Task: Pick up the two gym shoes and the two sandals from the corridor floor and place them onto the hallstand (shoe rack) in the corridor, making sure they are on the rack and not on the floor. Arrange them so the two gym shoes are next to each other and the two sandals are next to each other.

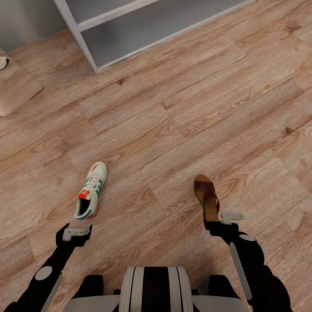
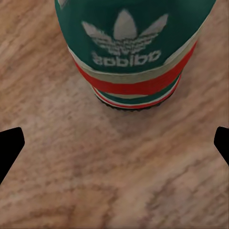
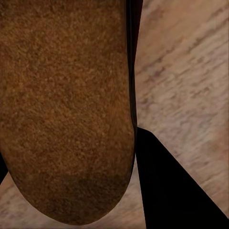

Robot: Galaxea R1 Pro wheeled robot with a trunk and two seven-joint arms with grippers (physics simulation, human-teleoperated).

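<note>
brown sandal (image 1: 206,195) is held, long axis pointing away from the robot, heel between the closed fingers of the right hand (image 1: 215,225). left hand (image 1: 77,234), spread, sits just behind the sneaker (image 1: 91,189) heel.

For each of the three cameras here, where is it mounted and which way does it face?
Head view: on the robot's head, looking down at the corridor floor, gym shoe, sandal and hallstand; both arms and the trunk show.
Left wrist view: near the left hand, facing the gym shoe's heel; dark fingertips show, apart.
Right wrist view: near the right hand, close over the sandal's footbed; one dark finger shows.
Shared: each wrist view shares its shoe with the head view.
</note>
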